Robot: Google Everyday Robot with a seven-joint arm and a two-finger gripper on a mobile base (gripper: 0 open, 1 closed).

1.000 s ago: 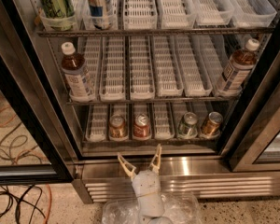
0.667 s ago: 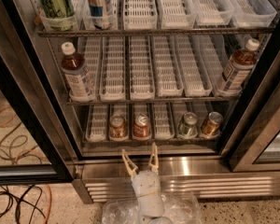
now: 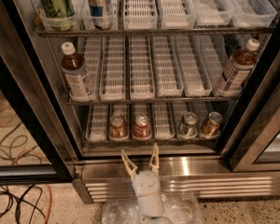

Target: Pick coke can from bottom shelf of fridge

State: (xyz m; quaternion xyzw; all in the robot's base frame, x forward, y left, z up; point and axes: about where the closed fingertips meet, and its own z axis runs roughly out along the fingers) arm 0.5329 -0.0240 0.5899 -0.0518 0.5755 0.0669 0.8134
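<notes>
The fridge (image 3: 32,101) stands open in front of me. On its bottom shelf (image 3: 151,136) of white slotted lane trays, the red coke can (image 3: 141,126) with a silver top stands in the third lane. A brownish-orange can (image 3: 116,126) is just left of it. A green-silver can (image 3: 188,124) and another brownish can (image 3: 211,124) stand to the right. My gripper (image 3: 140,155) is open, its two pale fingers pointing up, just below the shelf's front edge and directly under the coke can, over the steel louvred base (image 3: 214,183).
Two tea bottles (image 3: 76,76) (image 3: 235,69) stand at the ends of the middle rack. A green can (image 3: 56,1) and a tall bottle (image 3: 99,1) sit on the upper rack. Black door frames flank the opening; cables (image 3: 14,197) lie on the floor at left.
The gripper's fingers have closed in somewhat, and the view has not changed. The cans have not moved.
</notes>
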